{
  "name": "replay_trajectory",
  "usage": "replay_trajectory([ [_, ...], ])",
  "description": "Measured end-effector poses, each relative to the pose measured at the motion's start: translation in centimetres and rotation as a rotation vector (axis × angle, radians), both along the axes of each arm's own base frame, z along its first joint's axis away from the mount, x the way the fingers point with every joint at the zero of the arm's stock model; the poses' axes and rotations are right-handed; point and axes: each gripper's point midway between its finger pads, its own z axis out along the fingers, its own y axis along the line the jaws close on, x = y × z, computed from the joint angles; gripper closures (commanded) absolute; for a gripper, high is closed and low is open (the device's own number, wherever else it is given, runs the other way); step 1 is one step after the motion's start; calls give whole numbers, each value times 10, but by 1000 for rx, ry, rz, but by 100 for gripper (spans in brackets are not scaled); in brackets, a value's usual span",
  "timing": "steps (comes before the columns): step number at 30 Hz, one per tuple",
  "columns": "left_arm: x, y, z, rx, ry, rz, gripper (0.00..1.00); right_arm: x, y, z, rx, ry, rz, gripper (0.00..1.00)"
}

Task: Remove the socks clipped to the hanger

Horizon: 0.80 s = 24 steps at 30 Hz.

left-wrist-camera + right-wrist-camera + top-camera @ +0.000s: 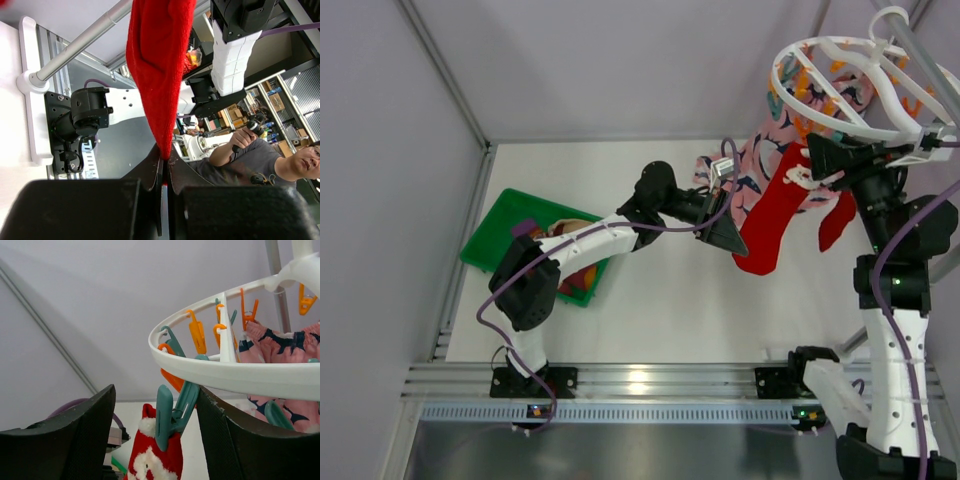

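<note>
The white round hanger (840, 75) hangs at the far right; its ring (225, 372) carries orange and teal pegs. A long red sock (770, 215) hangs from it by a teal peg (172, 415) clipped on its white-trimmed cuff (152, 455). My left gripper (730, 238) is shut on the sock's lower end (160, 65), which is pinched between the jaws (165, 165). My right gripper (156, 410) is open, with its fingers (85, 435) on either side of the teal peg, and sits just under the ring (805, 175). A second red piece (837, 222) hangs beside the right arm.
A pink cloth with navy print (760, 160) hangs on the hanger behind the red sock, also in the right wrist view (280, 345). A green tray (495, 235) at the left holds fabric items (575, 275). Grey frame poles (920, 50) stand by the hanger.
</note>
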Motion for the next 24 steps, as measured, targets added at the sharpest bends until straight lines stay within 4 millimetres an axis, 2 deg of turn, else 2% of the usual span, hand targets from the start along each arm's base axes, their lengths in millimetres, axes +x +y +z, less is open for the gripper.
replay_trajectory([
  [4, 0, 0, 0, 0, 0, 0, 100, -1, 3, 5, 7, -25, 19, 44],
  [8, 0, 0, -2, 5, 4, 0, 100, 2, 4, -2, 17, -13, 30, 47],
  [10, 0, 1, -3, 8, 7, 0, 100, 4, 4, -4, 20, -7, 31, 52],
  [11, -1, 1, -4, 9, 8, 0, 100, 4, 4, -5, 21, -6, 30, 57],
  [13, -1, 1, -5, 10, 9, 0, 100, 4, 3, -5, 22, -6, 28, 72],
  [14, -1, 1, -5, 10, 9, 0, 100, 4, 3, -5, 25, -6, 28, 83],
  [15, -1, 1, -5, 10, 9, 0, 100, 5, 3, -5, 24, -6, 27, 100],
  [24, -1, 1, -15, 32, 31, 7, 100, 7, -1, -7, 36, 4, 11, 100],
])
